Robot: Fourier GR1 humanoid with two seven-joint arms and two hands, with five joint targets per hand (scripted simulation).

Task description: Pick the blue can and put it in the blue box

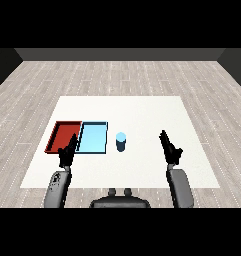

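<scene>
Grey plank flooring is stretching to dark walls behind a white desk (142,110), seen from the head view. Two trays are lying side by side at the desk's left: a red tray (57,131) and, touching it, a blue tray (94,137). The can (121,141) is standing upright on the bare desk just right of the blue tray, apart from both hands. The left hand (68,151) is hovering over the near edges of the trays, hiding part of the red tray's corner, its fingers straight and holding nothing. The right hand (169,146) is hanging well right of the can, fingers likewise straight and released.
</scene>
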